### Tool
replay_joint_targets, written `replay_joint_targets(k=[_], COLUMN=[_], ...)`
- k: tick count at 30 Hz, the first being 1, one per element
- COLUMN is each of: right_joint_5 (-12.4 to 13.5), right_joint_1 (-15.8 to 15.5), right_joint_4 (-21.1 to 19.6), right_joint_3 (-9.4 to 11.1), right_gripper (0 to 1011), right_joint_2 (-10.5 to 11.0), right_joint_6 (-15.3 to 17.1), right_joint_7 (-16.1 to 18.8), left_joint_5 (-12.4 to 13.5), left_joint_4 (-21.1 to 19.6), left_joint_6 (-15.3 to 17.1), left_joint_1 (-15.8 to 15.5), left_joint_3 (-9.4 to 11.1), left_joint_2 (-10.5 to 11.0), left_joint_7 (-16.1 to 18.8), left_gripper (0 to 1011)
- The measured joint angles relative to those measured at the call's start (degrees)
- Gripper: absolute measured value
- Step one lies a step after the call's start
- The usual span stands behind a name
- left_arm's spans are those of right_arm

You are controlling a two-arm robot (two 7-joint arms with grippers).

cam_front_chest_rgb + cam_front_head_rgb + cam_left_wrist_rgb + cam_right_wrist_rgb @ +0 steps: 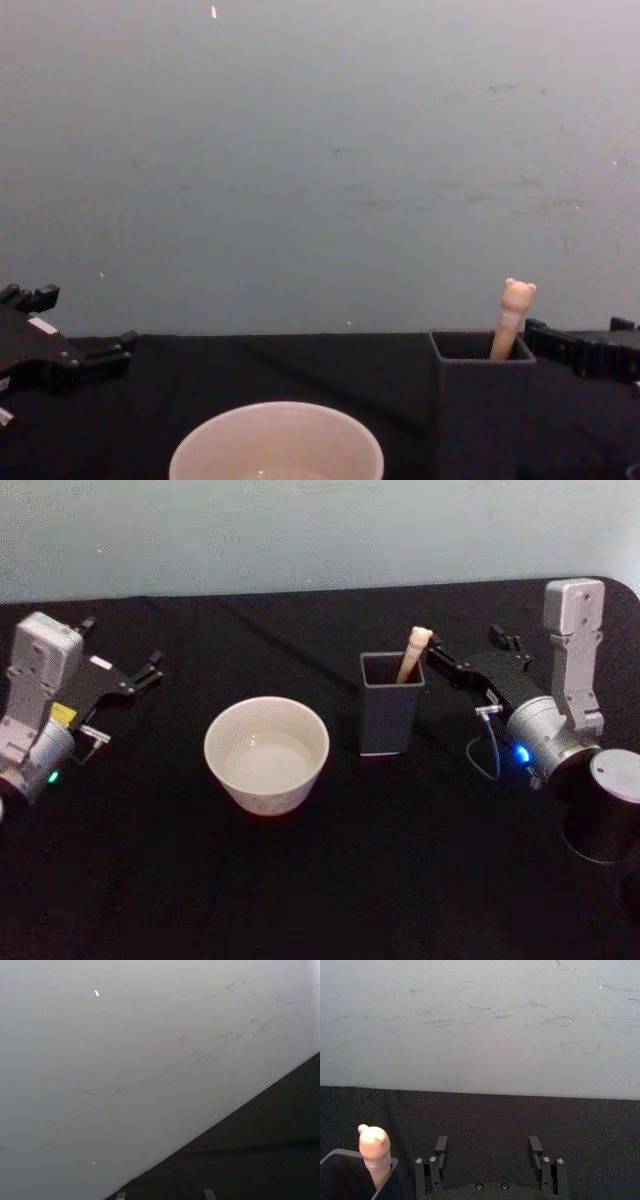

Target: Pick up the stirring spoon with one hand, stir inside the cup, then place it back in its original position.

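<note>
Reach phase, grasp not yet made. Stirring spoon [413, 652] standing in the dark grey square holder [390, 718] on the black desk [320, 880], leaning toward the holder's right rear corner, bear-head knob [518, 292] and pale handle clear of the rim, bowl hidden inside. Cup [267, 755] just left of the holder, apart from it, cream-white, open side up, seemingly with pale liquid in the bottom. Right hand [438, 656] just to the right of the spoon's handle, level with the knob, fingers [440, 1146] spread wide and empty; in the right wrist view the knob sits off to one side of the open gap, not between the fingers. Left hand [153, 670] parked far left on the desk, well away from the cup, looks apart and holds nothing. Next, by judgement: shift the right hand sideways until the handle lies between the fingers, close below the knob, then lift straight up to clear the holder without tipping it.
</note>
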Motion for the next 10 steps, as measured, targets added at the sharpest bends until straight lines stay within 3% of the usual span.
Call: replay_joint_targets(k=[10], right_joint_5=[0.0], right_joint_1=[0.0], right_joint_4=[0.0], right_joint_3=[0.0], right_gripper=[1000], right_joint_2=[0.0], right_joint_6=[0.0], right_joint_7=[0.0], left_joint_5=[0.0], left_joint_4=[0.0], left_joint_6=[0.0], left_joint_1=[0.0], left_joint_3=[0.0], left_joint_2=[0.0], left_joint_7=[0.0], left_gripper=[1001])
